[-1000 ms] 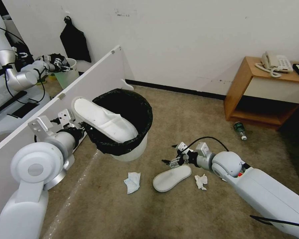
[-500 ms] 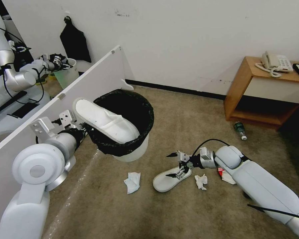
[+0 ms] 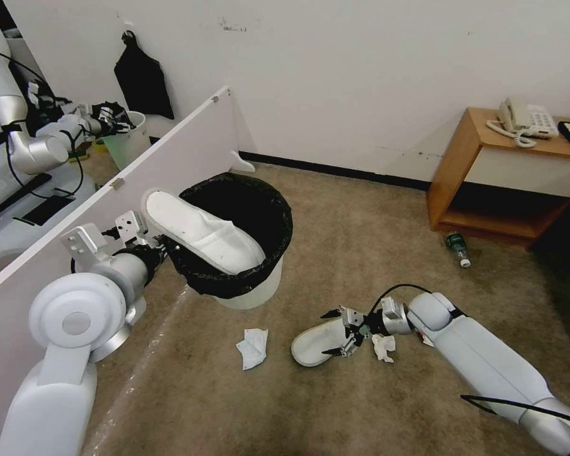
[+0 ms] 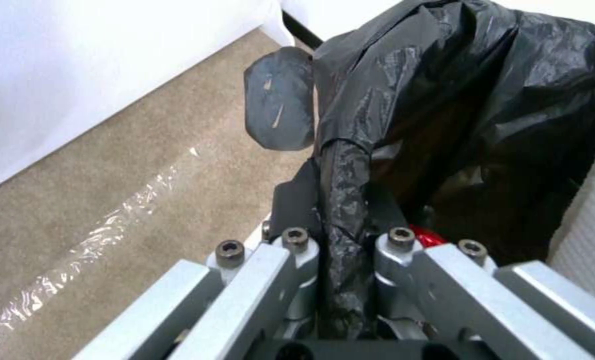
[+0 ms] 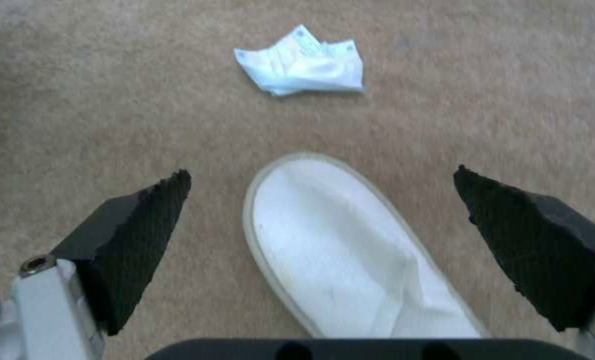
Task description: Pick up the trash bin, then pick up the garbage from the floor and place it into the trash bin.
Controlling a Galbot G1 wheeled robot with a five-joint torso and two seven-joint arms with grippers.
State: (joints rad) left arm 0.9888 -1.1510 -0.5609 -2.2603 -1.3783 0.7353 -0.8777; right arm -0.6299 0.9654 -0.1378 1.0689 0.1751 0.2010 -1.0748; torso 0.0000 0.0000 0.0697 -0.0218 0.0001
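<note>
The left end effector point(image 4: 341, 235) is clenched on the trash bin point(image 3: 250, 288) liner; the right end effector point(image 5: 324, 235), spread wide, straddles the floor slipper point(image 5: 351, 250), face mask point(image 5: 301, 62) beyond.

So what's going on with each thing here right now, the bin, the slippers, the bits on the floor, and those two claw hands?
Trash bin: lifted, tilted.
Slipper in bin: sticking out over the rim.
Slipper on floor: lying flat, between open fingers.
Face mask: crumpled on carpet.
Tissue: crumpled on carpet.
Bottle: lying on its side.
Left end effector: shut on bin liner.
Right end effector: open, around slipper.

2 slippers point(image 3: 199, 233) point(image 3: 316, 341), 1 tissue point(image 3: 253, 348) point(image 3: 383, 346), 1 bottle point(image 3: 457, 248)
</note>
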